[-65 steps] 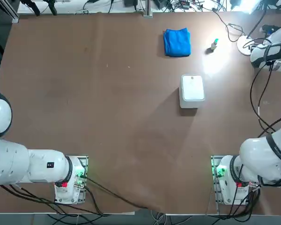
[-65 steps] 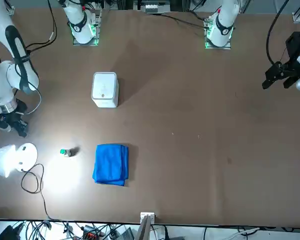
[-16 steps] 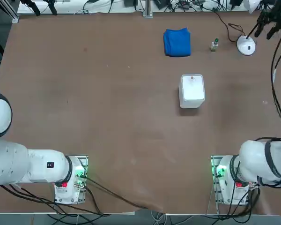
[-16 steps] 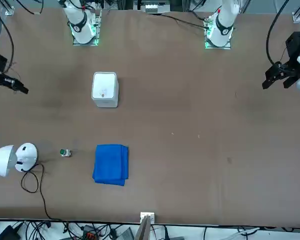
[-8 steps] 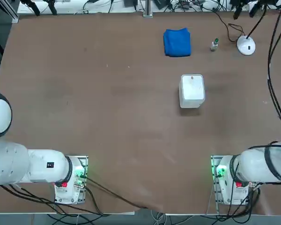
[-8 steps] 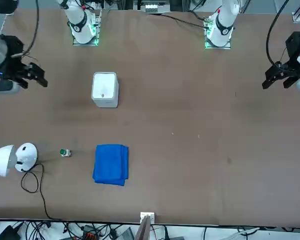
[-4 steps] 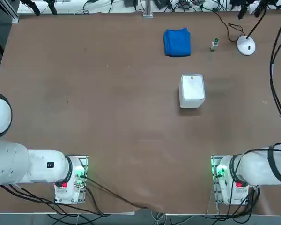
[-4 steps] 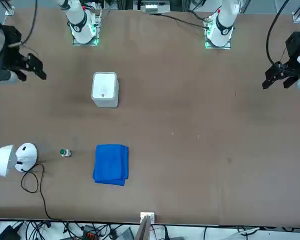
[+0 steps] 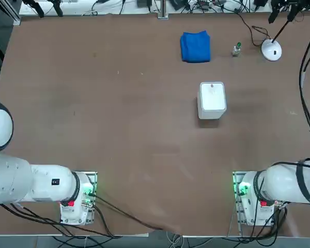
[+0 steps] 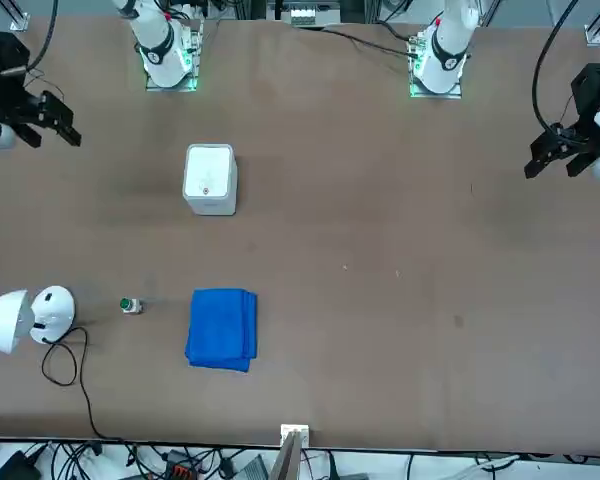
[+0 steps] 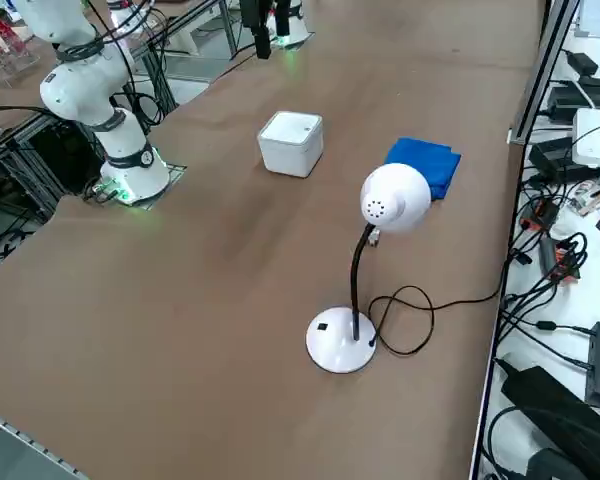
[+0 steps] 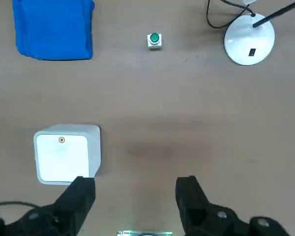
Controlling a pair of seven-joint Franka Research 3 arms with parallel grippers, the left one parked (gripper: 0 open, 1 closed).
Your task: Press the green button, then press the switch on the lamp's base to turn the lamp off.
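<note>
The green button (image 12: 154, 39) is a small grey stub with a green cap, standing on the brown table between the blue cloth and the lamp's base (image 12: 250, 45). It also shows as the green button (image 9: 236, 49) in the top view. The lamp's base (image 11: 340, 342) is a white disc with a small black switch (image 11: 323, 325) on top. A black stem rises from it to the lamp head (image 11: 395, 198), which casts no glow on the table. My right gripper (image 12: 135, 196) hangs high over the table, open and empty, well away from both. It also shows as the gripper (image 10: 68, 122) at the front view's left edge.
A white rounded box (image 9: 212, 99) stands mid-table, below the gripper's camera beside one finger. The folded blue cloth (image 9: 195, 46) lies at the far side, left of the button. The lamp's black cable (image 11: 420, 310) loops near the far edge. Cables and gear crowd the space beyond it.
My right gripper has drifted back toward the robot's side of the table, staying high and open. The lamp, the button, the cloth and the box have not moved.
</note>
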